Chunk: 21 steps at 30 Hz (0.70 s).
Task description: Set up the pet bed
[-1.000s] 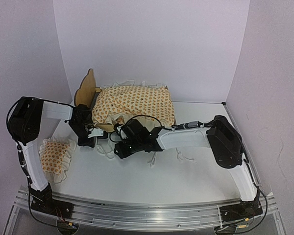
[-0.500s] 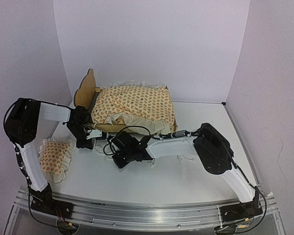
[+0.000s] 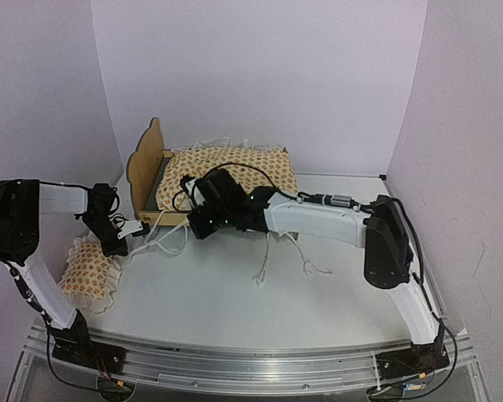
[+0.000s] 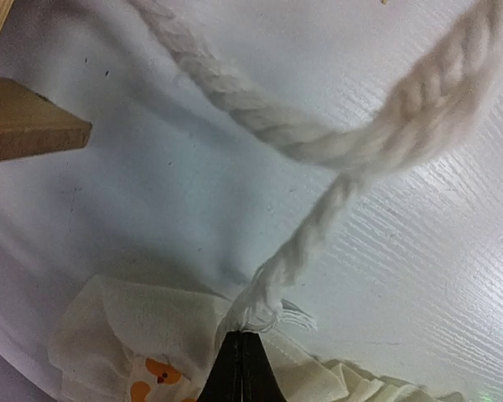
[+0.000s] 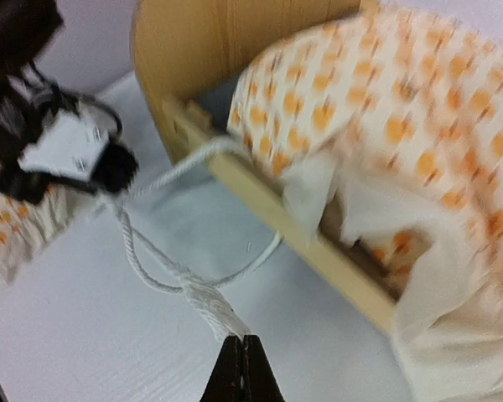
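Surroundings: You've got the cushion lying on the bed, its cream ruffle spilling over the near rail. The small pillow is down on the surface at the far left, apart from the bed.
In the way: Loose ties trail off the cushion across the surface in front of the bed. 1 tie cord loops between your 2 end effectors, just off the bed's near-left corner.
Pet bed: The pet bed sits at the back-left of the surface. Its scalloped headboard stands upright on the left, with a strip of grey base showing between headboard and cushion.
Left arm: Your left arm runs from a raised elbow out to the right, with the wrist low above the pillow's ruffle.
Left end effector: Your left end effector is closed, pinching the frayed end of the tie cord.
Right arm: Your right arm stretches leftward across the front of the bed, with the wrist near the bed's near rail.
Right end effector: Your right end effector is closed too, with a frayed cord end running straight into its tips.
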Tool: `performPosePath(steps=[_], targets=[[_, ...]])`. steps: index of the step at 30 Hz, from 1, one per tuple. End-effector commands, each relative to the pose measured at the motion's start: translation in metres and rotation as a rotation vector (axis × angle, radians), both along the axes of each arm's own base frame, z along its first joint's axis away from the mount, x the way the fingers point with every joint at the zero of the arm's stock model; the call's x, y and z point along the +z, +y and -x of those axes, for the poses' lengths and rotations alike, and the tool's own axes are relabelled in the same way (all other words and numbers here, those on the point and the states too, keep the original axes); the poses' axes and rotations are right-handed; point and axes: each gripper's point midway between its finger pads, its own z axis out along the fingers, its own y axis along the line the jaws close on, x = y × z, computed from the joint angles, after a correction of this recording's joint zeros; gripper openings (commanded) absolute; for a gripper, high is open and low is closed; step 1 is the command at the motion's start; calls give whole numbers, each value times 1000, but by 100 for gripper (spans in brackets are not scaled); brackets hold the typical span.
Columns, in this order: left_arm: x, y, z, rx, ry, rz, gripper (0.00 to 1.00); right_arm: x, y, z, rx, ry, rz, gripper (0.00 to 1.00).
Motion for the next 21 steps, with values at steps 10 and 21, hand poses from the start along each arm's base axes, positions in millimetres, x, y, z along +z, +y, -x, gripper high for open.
performPosePath(steps=[10, 21], targets=[[2, 60, 7, 61, -99, -140, 0, 289, -41, -84, -87, -529, -425, 0], [-18, 38, 66, -117, -13, -181, 0, 291, -38, -94, -44, -592, -444, 0]])
